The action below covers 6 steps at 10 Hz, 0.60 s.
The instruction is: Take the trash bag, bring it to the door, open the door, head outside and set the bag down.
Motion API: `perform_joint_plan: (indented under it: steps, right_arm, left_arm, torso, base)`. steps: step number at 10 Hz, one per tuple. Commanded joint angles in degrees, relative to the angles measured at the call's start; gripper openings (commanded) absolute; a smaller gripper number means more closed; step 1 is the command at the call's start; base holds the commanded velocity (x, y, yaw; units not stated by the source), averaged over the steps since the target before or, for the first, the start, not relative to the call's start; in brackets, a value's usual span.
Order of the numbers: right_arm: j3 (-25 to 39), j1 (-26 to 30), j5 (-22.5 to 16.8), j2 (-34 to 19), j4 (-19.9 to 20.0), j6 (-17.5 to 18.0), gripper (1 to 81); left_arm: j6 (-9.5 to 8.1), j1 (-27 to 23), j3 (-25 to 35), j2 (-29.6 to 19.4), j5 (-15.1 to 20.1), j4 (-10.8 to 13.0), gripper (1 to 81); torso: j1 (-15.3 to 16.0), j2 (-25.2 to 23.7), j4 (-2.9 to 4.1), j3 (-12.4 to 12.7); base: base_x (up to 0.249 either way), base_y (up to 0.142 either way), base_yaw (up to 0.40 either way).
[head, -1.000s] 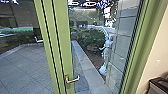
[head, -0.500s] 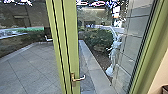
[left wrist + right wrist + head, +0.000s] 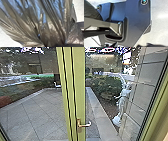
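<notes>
Ahead, a green-framed door [image 3: 78,97] overlooks paving [image 3: 37,114]; the left hand [image 3: 55,45] grasps the trash bag [image 3: 33,18]; the right hand's state cannot be told.

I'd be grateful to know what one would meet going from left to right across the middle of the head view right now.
Grey paving → green door upright → leafy shrub → white statue-like figure → grey tiled wall → slanting green frame.
</notes>
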Motion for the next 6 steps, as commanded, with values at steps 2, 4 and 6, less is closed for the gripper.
perform_joint_plan:
  steps: [2,4,6]
  right_arm:
    - [0.3,2.0,-3.1,-0.4,-0.1,0.0,81.1]
    - [0.2,2.1,-3.1,-0.3,-0.1,0.0,81.1]
    - [0.1,2.0,-3.1,-0.3,-0.1,0.0,81.1]
  left_arm:
    - [0.44,-2.1,0.2,-0.4,4.1,0.2,1.0]
    - [0.44,-2.1,0.2,-0.4,4.1,0.3,1.0]
    - [0.44,-2.1,0.2,-0.4,4.1,0.3,1.0]
  torso:
    - [0.0,0.0,0.0,0.0]
    - [0.0,0.0,0.0,0.0]
    - [0.0,0.0,0.0,0.0]
  base:
    - [0.0,0.0,0.216]
    - [0.0,0.0,0.216]
    - [0.0,0.0,0.216]
